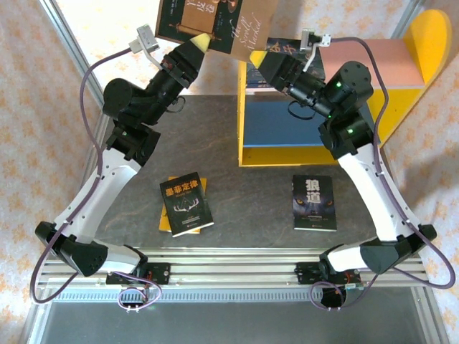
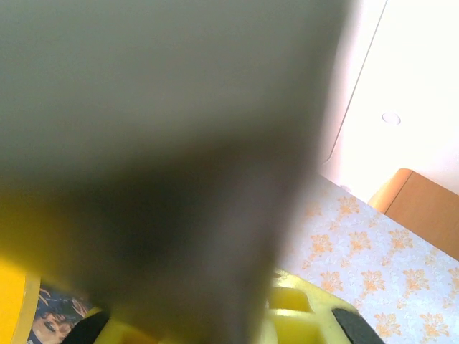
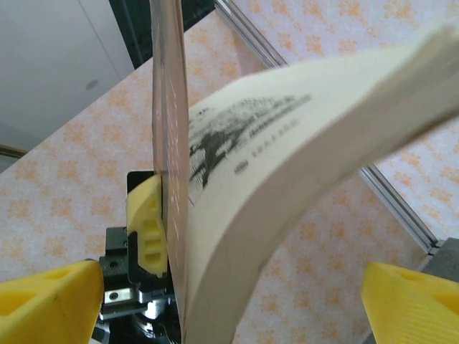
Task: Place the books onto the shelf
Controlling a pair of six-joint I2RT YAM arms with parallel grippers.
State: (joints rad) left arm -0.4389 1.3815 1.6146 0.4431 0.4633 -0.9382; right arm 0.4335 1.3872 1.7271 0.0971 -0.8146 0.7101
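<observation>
Brown book (image 1: 215, 25) is hanging in the air above the far edge of the table (image 1: 208, 143), just left of the shelf (image 1: 430, 36); it's being carried to the shelf, and three books are waiting.
The left gripper (image 1: 203, 43) is clamping the book, jaws nearly closed on it. The right gripper (image 1: 257, 56) is standing wide open around the pages, gripping nothing. Next move, my call: close the right gripper on the book and let the left one release it, minding the floppy pages. The black book (image 1: 188, 201) is lying on the yellow book (image 1: 163, 223) toward the near-left corner, the wolf book (image 1: 314, 203) toward the near-right. The right wrist view is showing pages bowing open and a left finger (image 3: 147, 229) pinching the cover alone, which the top view isn't giving. The left wrist view is mostly blur.
</observation>
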